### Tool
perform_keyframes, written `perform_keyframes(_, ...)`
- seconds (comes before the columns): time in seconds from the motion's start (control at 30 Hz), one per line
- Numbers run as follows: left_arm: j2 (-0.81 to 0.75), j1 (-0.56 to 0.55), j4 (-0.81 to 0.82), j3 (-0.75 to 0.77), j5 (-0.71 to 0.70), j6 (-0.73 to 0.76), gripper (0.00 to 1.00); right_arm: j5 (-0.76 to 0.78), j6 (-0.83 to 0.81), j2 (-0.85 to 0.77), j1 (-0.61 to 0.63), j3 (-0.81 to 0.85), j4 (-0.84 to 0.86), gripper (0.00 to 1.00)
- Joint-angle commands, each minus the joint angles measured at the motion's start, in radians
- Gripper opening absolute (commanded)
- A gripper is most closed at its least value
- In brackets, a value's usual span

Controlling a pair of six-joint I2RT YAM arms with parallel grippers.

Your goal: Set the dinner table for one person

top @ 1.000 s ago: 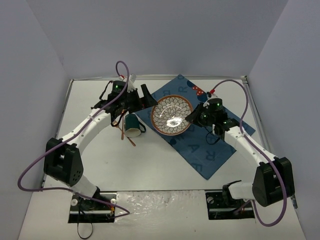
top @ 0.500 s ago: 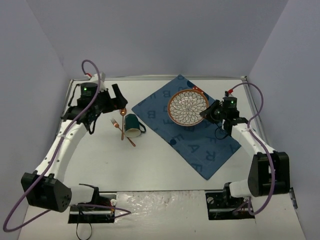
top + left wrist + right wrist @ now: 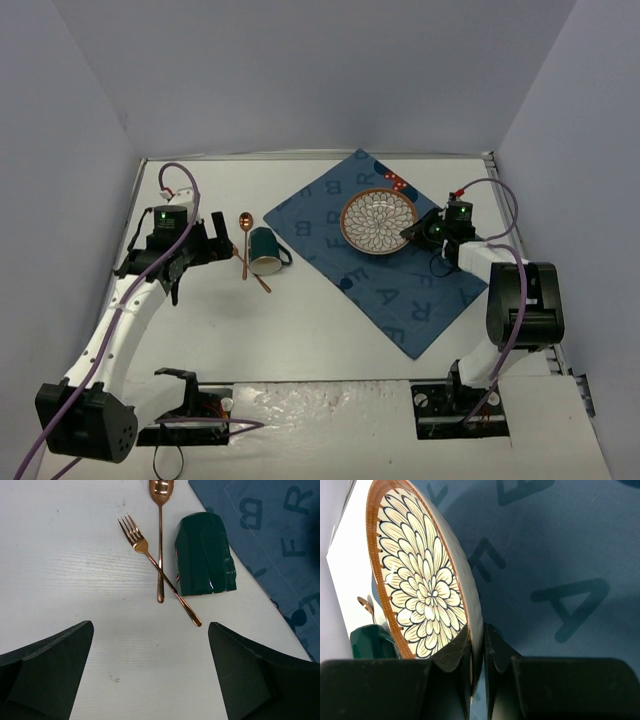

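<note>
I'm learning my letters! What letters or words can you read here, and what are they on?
"A": printed dark on the blue mat, right wrist view.
"B", "R": loose letters on the same mat, left wrist view; others are cut off or unclear.
No text shows on the plate, cup, fork or spoon.

Dinner table [image 3: 300,330]: mat [image 3: 400,300], mug [image 3: 266,250], fork [image 3: 141,543], spoon [image 3: 160,535]

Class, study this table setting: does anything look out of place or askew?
The green cup appears to lie on its side on the dinner table beside the blue mat, and the fork and spoon lie crossed next to it.
</note>
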Motion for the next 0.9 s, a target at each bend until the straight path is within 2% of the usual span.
perform_keyframes(0.0,-0.012,0.003,0.038,0.035,-0.017,0.023,0.97,-0.107,0.017,-0.004,-0.025,0.029,0.249,0.00)
perform_keyframes(0.57,0.004,0.006,0.037,0.032,0.003,0.016,0.97,-0.132,0.037,0.083,-0.037,-0.061,0.364,0.00)
perform_keyframes(0.87,0.007,0.008,0.042,0.030,0.011,0.018,0.97,-0.122,-0.019,0.110,-0.055,-0.083,0.349,0.00)
